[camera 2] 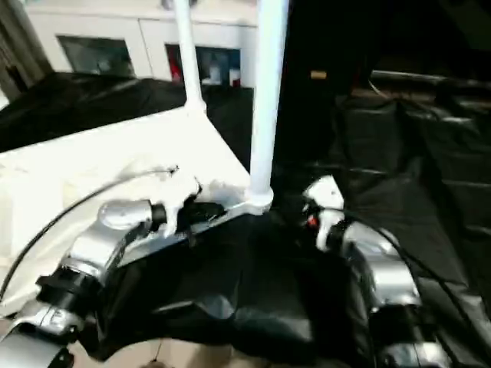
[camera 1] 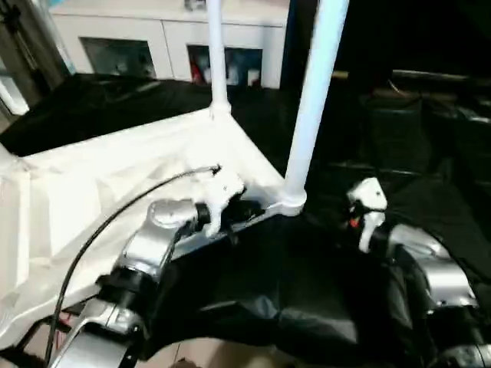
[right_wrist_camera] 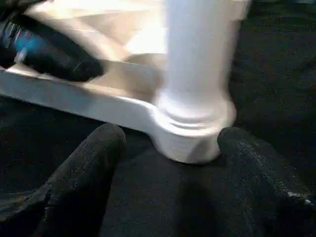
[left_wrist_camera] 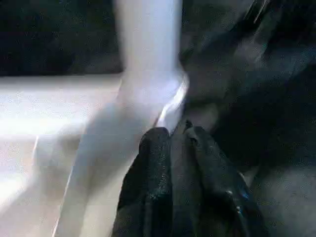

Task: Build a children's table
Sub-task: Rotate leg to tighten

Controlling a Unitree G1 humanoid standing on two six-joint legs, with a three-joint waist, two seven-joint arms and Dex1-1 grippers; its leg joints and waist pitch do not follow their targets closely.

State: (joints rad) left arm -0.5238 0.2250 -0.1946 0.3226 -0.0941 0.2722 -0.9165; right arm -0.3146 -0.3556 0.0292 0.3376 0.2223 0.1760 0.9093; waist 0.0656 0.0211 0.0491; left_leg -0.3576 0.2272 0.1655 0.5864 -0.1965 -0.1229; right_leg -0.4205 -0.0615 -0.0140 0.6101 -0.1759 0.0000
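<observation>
The white tabletop (camera 1: 115, 184) lies underside up on black cloth. Two white legs stand upright in its corners: one at the far corner (camera 1: 217, 61), one at the near right corner (camera 1: 311, 100). My left gripper (camera 1: 244, 208) rests at the tabletop's near rim just left of the near leg's socket (camera 1: 288, 201). In the left wrist view its fingers (left_wrist_camera: 158, 153) are pressed together, shut with nothing between them. My right gripper (right_wrist_camera: 174, 138) is open just right of that corner. Its fingertips (right_wrist_camera: 111, 138) stand on either side of the socket (right_wrist_camera: 192, 128) without touching it.
A white cabinet with glass doors (camera 1: 153, 38) stands at the back. Black cloth (camera 1: 291, 291) covers the surface in front of and to the right of the tabletop. A black cable (camera 1: 115, 215) arcs over my left forearm. Dark covered shapes (camera 1: 430, 115) rise at the right.
</observation>
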